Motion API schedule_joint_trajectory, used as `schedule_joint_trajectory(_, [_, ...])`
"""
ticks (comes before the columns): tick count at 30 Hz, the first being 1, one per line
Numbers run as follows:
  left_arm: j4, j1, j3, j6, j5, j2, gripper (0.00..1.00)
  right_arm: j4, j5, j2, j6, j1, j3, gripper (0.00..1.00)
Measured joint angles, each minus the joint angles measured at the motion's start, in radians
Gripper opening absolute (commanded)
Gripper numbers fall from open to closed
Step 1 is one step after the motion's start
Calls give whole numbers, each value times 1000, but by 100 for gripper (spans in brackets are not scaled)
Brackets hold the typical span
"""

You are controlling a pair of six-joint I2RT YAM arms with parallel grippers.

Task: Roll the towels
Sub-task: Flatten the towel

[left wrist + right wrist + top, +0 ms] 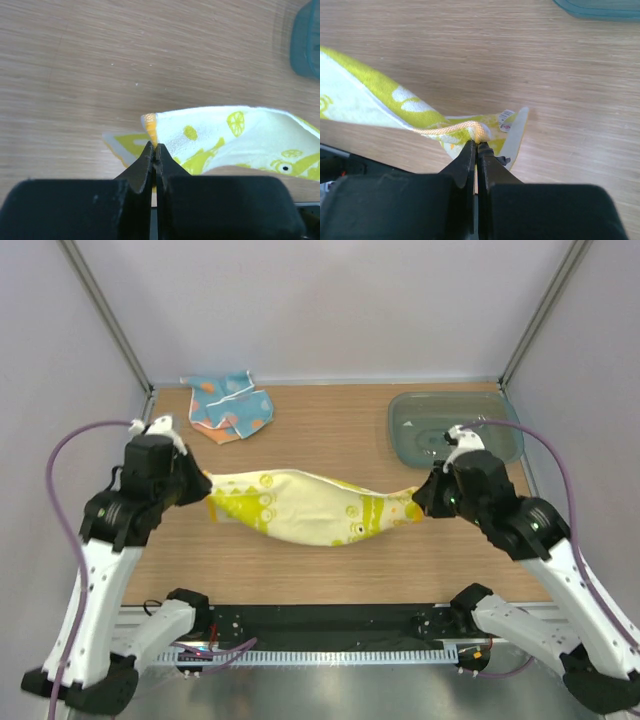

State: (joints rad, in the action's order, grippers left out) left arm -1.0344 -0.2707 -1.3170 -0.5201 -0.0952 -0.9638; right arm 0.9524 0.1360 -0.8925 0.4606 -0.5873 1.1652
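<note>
- The left gripper (205,486) is clenched on the left end of the yellow towel (310,506), with an orange-edged corner pinched at its fingertips.
- The right gripper (420,502) is clamped on the opposite end, and the towel sags between them over the table (330,570).
- Farther back, the blue towel (230,406) lies crumpled at far left, well apart from both grippers.
- The teal tray (398,425) sits at far right.

On my wooden counter (330,440) I see the blue towel (230,408) crumpled at eleven o'clock and the teal tray (415,410) at two. The yellow towel (320,510) sags at centre, possibly touching.
</note>
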Motion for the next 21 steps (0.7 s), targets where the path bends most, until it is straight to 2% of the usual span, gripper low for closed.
schedule_joint_trajectory(5, [-163,-2,11,-35,-13,214,2,51,3,150,77,0,-44,1])
schedule_joint_trajectory(9, [-183,-2,64,-57,22,238,2,54,46,40,119,0,-79,1])
schedule_joint_trajectory(15, [-110,-2,177,-74,61,13,0,-36,92,-298,119,17,-89,1])
schedule_joint_trajectory(21, [13,50,129,-43,18,-339,0,-127,92,-656,70,95,82,1])
